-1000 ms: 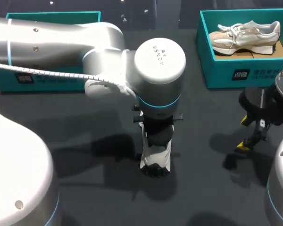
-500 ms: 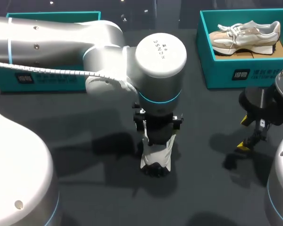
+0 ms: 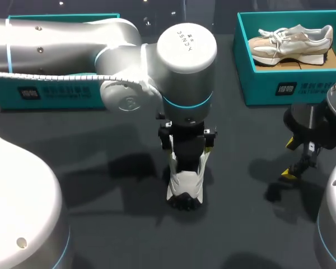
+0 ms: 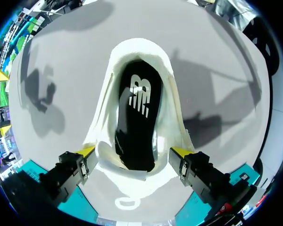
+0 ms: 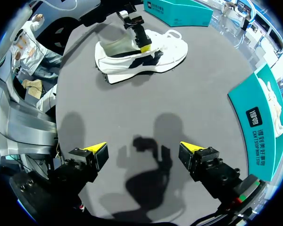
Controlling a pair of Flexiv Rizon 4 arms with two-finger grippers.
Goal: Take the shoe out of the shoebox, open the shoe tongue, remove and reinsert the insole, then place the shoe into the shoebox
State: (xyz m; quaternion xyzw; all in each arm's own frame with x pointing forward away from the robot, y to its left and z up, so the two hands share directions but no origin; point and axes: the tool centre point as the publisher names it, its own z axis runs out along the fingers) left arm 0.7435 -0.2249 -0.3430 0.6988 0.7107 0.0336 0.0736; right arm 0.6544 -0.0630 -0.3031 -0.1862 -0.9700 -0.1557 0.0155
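Left gripper at table centre, pointing down, fingers spread wide and straddling white shoe; yellow tips just beside its sides, contact not clear. Shoe upright on dark table, mouth open, black insole lying inside. Right gripper near right, well apart from shoe, fingers spread above bare tabletop. Far right, teal shoebox holding beige sneaker. Far left, second teal box.
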